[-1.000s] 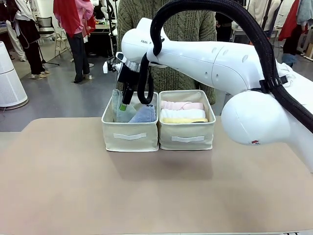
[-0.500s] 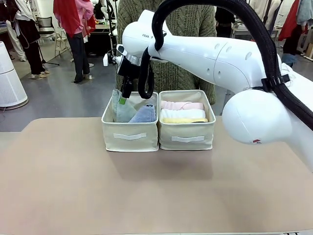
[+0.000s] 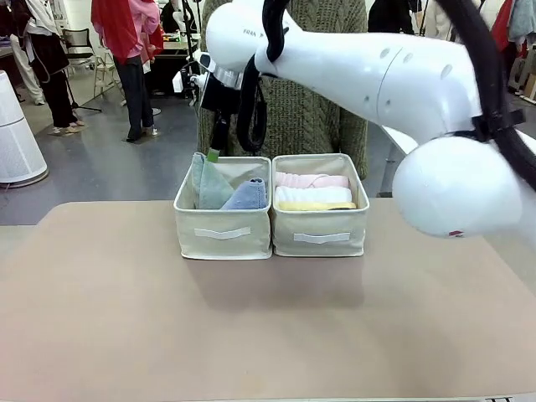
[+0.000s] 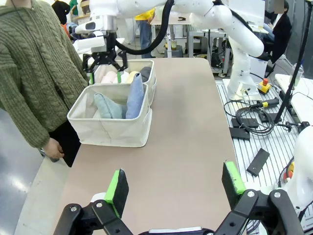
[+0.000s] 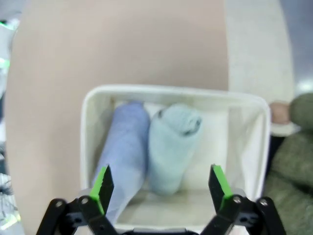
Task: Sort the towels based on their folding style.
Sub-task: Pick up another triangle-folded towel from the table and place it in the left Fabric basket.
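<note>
Two cream fabric boxes stand side by side at the table's far edge. The left box [image 3: 222, 228] holds two cone towels, a pale teal one [image 3: 209, 186] and a lavender-blue one [image 3: 248, 195]. The right box [image 3: 319, 230] holds rolled towels: pink [image 3: 311, 180], white [image 3: 314, 194] and yellow [image 3: 316, 206]. My right gripper [image 3: 215, 151] hangs open and empty just above the left box. Looking down, my right gripper [image 5: 160, 183] frames the lavender-blue cone [image 5: 124, 147] and the teal cone [image 5: 173, 147]. My left gripper [image 4: 176, 188] is open over bare table, well short of the boxes [image 4: 110, 128].
A person in a green knitted sweater [image 3: 310, 117] stands right behind the boxes, with a hand [image 5: 279, 112] hanging by the table's edge. The tan table top [image 3: 268, 327] stretches wide in front of the boxes. Cables and an arm base [image 4: 249, 83] lie beside the table.
My right gripper has risen from inside the left box to just above it, open and empty. The towels have not moved.
</note>
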{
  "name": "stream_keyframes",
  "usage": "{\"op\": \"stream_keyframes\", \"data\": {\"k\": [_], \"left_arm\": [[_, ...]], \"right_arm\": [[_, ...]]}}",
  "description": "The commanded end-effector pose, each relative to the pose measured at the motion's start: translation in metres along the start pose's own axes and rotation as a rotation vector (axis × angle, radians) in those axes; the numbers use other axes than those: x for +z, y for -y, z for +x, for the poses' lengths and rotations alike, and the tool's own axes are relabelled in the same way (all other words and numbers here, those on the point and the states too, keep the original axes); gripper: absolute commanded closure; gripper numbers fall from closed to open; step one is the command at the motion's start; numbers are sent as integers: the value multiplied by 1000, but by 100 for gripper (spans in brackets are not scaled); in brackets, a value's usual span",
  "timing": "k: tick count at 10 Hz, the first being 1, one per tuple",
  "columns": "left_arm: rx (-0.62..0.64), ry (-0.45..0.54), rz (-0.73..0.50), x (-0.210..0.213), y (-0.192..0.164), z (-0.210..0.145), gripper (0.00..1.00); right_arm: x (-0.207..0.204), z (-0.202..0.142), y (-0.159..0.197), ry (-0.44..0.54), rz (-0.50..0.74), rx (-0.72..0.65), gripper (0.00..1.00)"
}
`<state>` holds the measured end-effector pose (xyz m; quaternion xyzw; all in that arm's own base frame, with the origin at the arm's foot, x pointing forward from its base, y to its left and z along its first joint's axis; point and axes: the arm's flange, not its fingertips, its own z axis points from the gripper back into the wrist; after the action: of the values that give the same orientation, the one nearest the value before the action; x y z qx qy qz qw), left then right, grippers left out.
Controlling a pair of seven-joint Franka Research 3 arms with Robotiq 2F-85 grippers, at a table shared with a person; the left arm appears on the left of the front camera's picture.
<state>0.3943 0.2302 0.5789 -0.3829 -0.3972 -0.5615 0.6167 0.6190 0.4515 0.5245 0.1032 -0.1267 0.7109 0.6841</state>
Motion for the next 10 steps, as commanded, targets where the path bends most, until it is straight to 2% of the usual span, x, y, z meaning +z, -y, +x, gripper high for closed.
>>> {"op": "stream_keyframes", "data": {"k": [1,3,5,8,10], "left_arm": [[-1,4,4,1,2,0,0],[-1,4,4,1,2,0,0],[-1,4,4,1,2,0,0],[-1,4,4,1,2,0,0],[-1,4,4,1,2,0,0]], "right_arm": [[48,-13,-68,-207,23,-116,0],[88,-31,-132,-312,-37,-207,0],[102,-67,-170,-352,-40,-339,0],[116,-132,-209,-282,-114,-501,0],[132,-176,-228,-192,-201,-579,0]]}}
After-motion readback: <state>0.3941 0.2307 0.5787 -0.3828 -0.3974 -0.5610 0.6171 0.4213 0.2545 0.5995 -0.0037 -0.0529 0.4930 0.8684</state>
